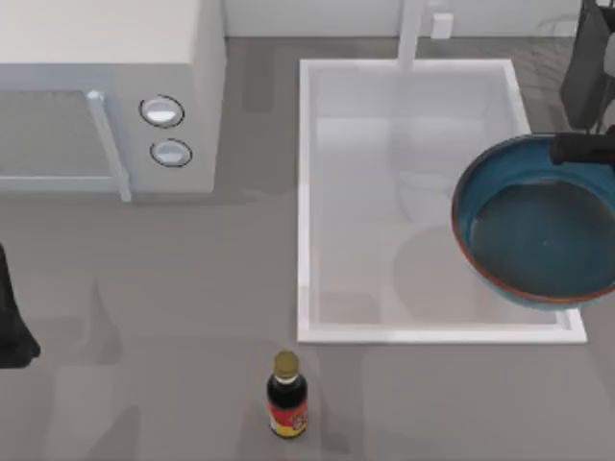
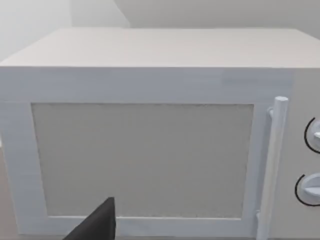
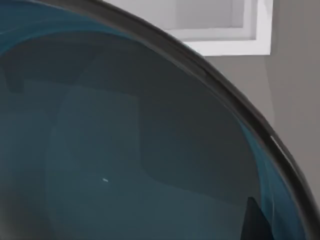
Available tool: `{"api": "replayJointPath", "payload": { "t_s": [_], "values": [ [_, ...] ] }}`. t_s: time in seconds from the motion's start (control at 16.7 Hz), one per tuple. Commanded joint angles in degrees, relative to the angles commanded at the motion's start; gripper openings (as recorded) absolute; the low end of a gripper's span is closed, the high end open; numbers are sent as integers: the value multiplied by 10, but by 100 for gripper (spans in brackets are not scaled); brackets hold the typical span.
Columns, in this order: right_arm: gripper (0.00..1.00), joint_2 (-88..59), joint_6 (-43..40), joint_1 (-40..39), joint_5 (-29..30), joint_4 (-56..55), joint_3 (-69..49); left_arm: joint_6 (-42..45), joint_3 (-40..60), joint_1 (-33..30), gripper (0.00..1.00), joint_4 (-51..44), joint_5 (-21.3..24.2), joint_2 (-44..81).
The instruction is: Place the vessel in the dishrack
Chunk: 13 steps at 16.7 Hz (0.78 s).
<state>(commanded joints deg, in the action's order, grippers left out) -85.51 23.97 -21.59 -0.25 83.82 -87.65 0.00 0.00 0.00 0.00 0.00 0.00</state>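
Note:
The vessel (image 1: 538, 230), a wide teal-blue bowl with a reddish-brown rim, hangs tilted above the right end of the white sink (image 1: 306, 211). My right gripper (image 1: 569, 147) is shut on its far rim, with the arm reaching in from the top right corner. In the right wrist view the vessel's glossy inside (image 3: 125, 150) sits very close, and a corner of the sink (image 3: 225, 30) shows beyond its rim. My left gripper (image 1: 12, 327) is parked at the table's left edge, facing the microwave. The dishrack is out of view.
A white microwave (image 1: 106, 96) stands at the back left, its door and handle (image 2: 150, 150) shut. A faucet (image 1: 411, 34) rises behind the sink. A small dark sauce bottle with a yellow cap (image 1: 287, 396) stands upright in front of the sink's left corner.

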Motion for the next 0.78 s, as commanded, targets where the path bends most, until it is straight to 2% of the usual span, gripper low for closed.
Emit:
{"api": "replayJointPath", "payload": {
  "t_s": [0.3,0.78],
  "values": [
    [0,60,-51,136,-83,-167,42,0,0,0,100,0,0,0],
    [0,199,-170,431,-258,-583,160,0,0,0,100,0,0,0]
  ]
}}
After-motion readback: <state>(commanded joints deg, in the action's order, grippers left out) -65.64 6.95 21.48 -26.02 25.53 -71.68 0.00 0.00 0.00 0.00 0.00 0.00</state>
